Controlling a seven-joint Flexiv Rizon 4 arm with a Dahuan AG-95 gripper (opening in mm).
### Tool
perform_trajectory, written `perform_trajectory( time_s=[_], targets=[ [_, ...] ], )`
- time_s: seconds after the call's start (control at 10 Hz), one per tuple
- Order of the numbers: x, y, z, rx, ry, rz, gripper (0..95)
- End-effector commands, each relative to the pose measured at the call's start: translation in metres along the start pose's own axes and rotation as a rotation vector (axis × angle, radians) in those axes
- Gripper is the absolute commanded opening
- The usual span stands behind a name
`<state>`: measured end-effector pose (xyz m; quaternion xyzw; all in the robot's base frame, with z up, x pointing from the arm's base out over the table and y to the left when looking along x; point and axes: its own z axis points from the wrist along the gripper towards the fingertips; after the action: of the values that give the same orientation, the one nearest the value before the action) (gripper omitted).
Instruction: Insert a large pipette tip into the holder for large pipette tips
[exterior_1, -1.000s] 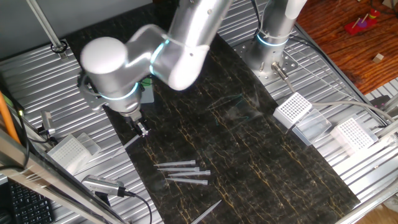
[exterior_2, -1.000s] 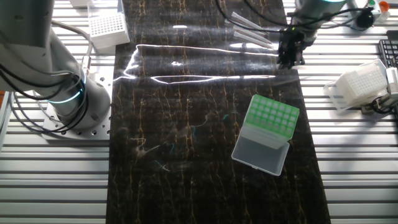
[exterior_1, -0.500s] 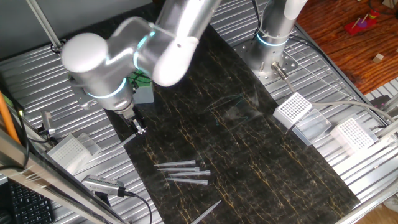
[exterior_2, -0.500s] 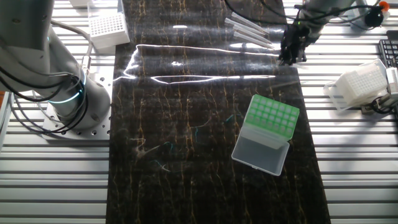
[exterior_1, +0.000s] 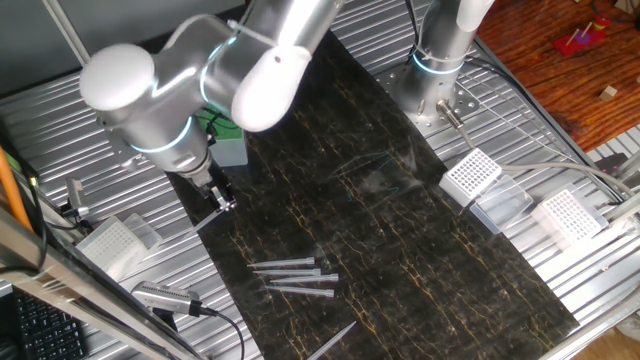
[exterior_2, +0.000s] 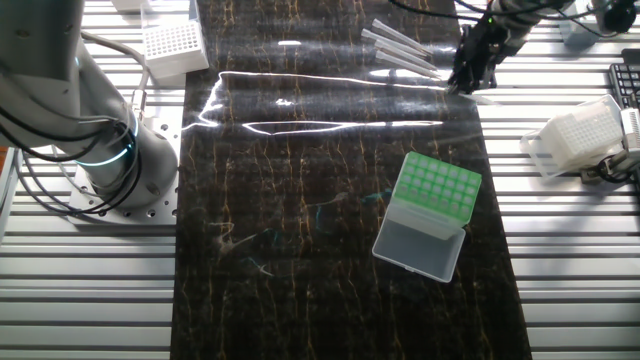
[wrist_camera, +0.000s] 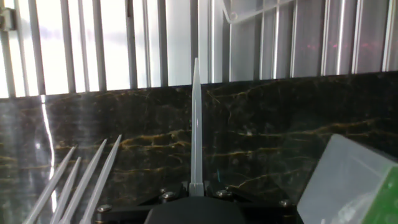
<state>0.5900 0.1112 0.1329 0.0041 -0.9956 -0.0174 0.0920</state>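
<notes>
My gripper (wrist_camera: 196, 188) is shut on the wide end of a large pipette tip (wrist_camera: 196, 118), which points straight ahead over the dark mat's edge. In one fixed view the gripper (exterior_1: 222, 198) hangs near the mat's left edge, with the holder (exterior_1: 228, 140) mostly hidden behind the arm. In the other fixed view the gripper (exterior_2: 468, 78) is at the top right, well apart from the green holder (exterior_2: 438, 187) with its open lid. The holder's corner (wrist_camera: 354, 186) shows at lower right in the hand view. Several loose tips (exterior_1: 295, 272) (exterior_2: 405, 50) (wrist_camera: 81, 180) lie on the mat.
White perforated racks (exterior_1: 470, 175) (exterior_1: 565, 215) (exterior_1: 110, 240) stand on the ribbed metal table on both sides of the mat. One more tip (exterior_1: 335, 340) lies near the mat's front edge. A second arm's base (exterior_2: 110, 150) stands beside the mat. A small camera with a cable lies at the front left.
The arm has risen a little, carrying the held tip with it. The loose tips and the holder have not moved.
</notes>
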Motion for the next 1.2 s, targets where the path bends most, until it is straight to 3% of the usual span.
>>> perform_trajectory(
  time_s=[0.1, 0.2, 0.6, 1.2],
  targets=[
    [0.003, 0.002, -0.009, -0.011, 0.031, 0.012, 0.0],
    [0.006, 0.003, -0.013, -0.027, 0.047, 0.016, 0.0],
    [0.014, 0.006, -0.023, -0.04, 0.082, 0.024, 0.0],
    [0.019, 0.005, -0.026, -0.042, 0.053, 0.008, 0.0]
  ],
)
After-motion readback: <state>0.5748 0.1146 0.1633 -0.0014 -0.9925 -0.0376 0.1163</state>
